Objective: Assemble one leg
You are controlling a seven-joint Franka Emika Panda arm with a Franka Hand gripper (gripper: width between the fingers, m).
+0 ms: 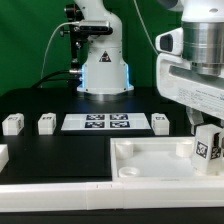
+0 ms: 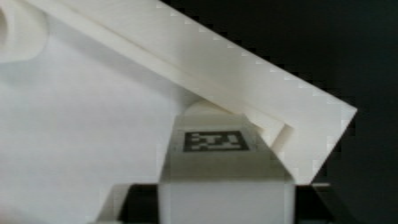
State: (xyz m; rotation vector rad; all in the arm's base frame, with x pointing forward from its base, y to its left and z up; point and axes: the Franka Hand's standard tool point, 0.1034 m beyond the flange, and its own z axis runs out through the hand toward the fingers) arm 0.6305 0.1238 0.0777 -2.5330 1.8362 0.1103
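Note:
My gripper [image 1: 203,133] is shut on the leg [image 1: 207,150], a small white post with a black-and-white tag facing the camera. It holds the leg upright at the near right corner of the large white tray-like part [image 1: 140,172], at its rim. In the wrist view the leg [image 2: 221,165] sits between the dark fingers [image 2: 146,200], its tag towards the tray's corner wall [image 2: 267,95]. Whether the leg's lower end touches a socket is hidden.
Three more loose legs lie in a row on the black table: two at the exterior view's left [image 1: 12,123] [image 1: 46,123], one right of the marker board [image 1: 160,123]. The marker board [image 1: 104,122] lies between them. The arm's base [image 1: 103,65] stands behind.

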